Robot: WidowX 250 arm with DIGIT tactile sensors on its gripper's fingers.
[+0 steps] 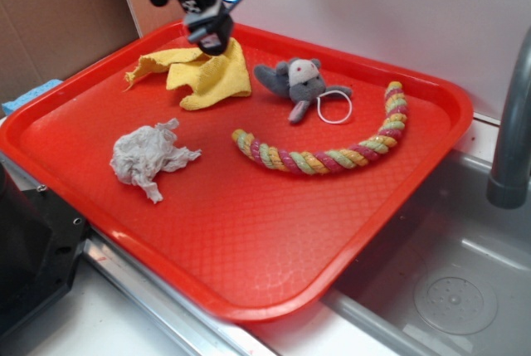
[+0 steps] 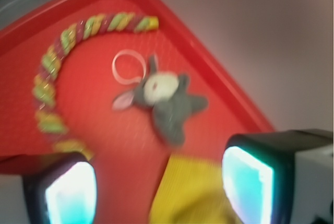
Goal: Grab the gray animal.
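Scanning from the left of the red tray (image 1: 249,281): one crumpled paper wad (image 1: 149,158) sits near the left rim, grayish-white, and that's the danger here, since its colour could draw a grab meant for the toy. Further back, one yellow cloth (image 1: 203,74), and right above it hangs the gripper (image 1: 211,36), jaws spread wide in the wrist view, nothing between them. Trouble number two: closing from this spot would catch only air, because the yellow fabric lies well below the fingers (image 2: 245,182). Moving right, there's the one gray animal (image 1: 297,82), lying flat at the far middle of the tray, just right of the cloth, its thin white loop (image 1: 336,107) trailing to the right. A snag on that loop, or a grip on one limb only, could let it slip. Last, one braided rope toy (image 1: 332,155) curves along the right, near the animal but apart from it.
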